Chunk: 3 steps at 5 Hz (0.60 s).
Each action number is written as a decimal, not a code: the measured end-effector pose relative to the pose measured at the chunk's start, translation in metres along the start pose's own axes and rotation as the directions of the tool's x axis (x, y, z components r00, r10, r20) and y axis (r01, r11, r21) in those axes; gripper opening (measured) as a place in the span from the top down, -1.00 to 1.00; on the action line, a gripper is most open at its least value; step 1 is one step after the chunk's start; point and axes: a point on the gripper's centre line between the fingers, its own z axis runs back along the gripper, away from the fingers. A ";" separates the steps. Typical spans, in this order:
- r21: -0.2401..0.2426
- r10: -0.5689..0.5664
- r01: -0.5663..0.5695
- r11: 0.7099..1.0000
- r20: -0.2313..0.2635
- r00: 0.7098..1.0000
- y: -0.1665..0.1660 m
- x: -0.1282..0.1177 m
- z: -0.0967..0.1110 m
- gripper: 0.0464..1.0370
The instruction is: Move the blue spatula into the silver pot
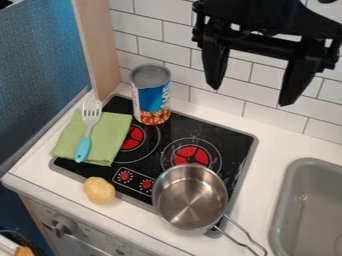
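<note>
White counter, spatula on its cloth at one side, open pot at the other

Pale tiles [230,102] back a white counter [264,165], with a black cooktop [194,127] set into it and a grey sink [291,200] to the right. The blue-handled spatula [85,142] lies on a folded green cloth [110,137], its slotted head toward the wall and its handle toward the counter's front. The cloth straddles the cooktop's left edge; its softness may give the fingers a little room to get around the handle. Whether the handle's end lies flat or is slightly raised is hard to make out from this slant.

High at the upper right hangs the gripper [250,95], its fingers spread wide with nothing between them. That height suits a crossing, since the tall can [151,95] stands at the back of the cooktop, just beside the cloth. The handle looks the better place to grip: it is narrower than the head and farther from the can. A wooden panel [99,47] rises behind the cloth, so coming down from above seems wisest.

The silver pot [190,200] sits over the cooktop's front right corner, its mouth open and its wire handle pointing away from the spatula, leaving the near side free. A potato [99,190] rests on the front strip of counter, low enough to pass over. Once lifted, the spatula should clear the pot's rim before being lowered.
</note>
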 end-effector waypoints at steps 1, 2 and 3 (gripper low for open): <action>0.014 -0.006 0.006 1.000 -0.027 1.000 0.000 -0.003 -0.008 -0.93; 0.024 0.064 -0.062 0.998 -0.071 0.995 0.027 -0.003 -0.029 -0.93; 0.059 0.165 -0.160 0.985 -0.093 0.982 0.067 -0.001 -0.045 -0.93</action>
